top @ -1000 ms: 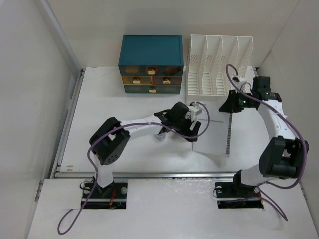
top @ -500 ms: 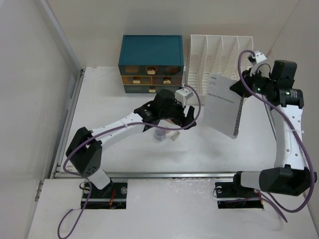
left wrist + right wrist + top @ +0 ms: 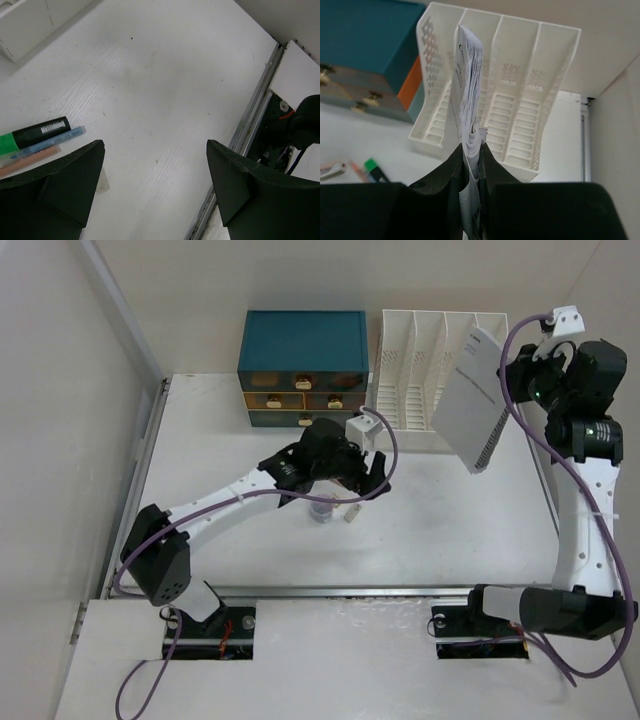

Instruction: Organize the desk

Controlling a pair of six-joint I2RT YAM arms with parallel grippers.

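While the right gripper is held high over the far right corner of the desk, its two fingers pinch one edge of a white notebook, which hangs tilted in the air. Directly beyond this gripper stands the white file rack, with four upright slots that open toward the arms. In the right wrist view the notebook's pages stand on edge in front of the rack's left slots. I cannot tell if the notebook touches the rack.

To the left of the rack, and just beyond the left gripper, is the teal drawer box. Its drawers with pale knobs are pushed in, so what they contain is hidden.

The left gripper hovers well above the middle of the desk with its fingers spread wide, and only bare tabletop is between them. Beside its left finger lie a black and green marker, a blue pen and an orange pencil, close together. The top view shows a small round object and a small white block under this arm, and the pens cannot be told apart there. The metal rail runs past the right finger, along the near edge of the desk.
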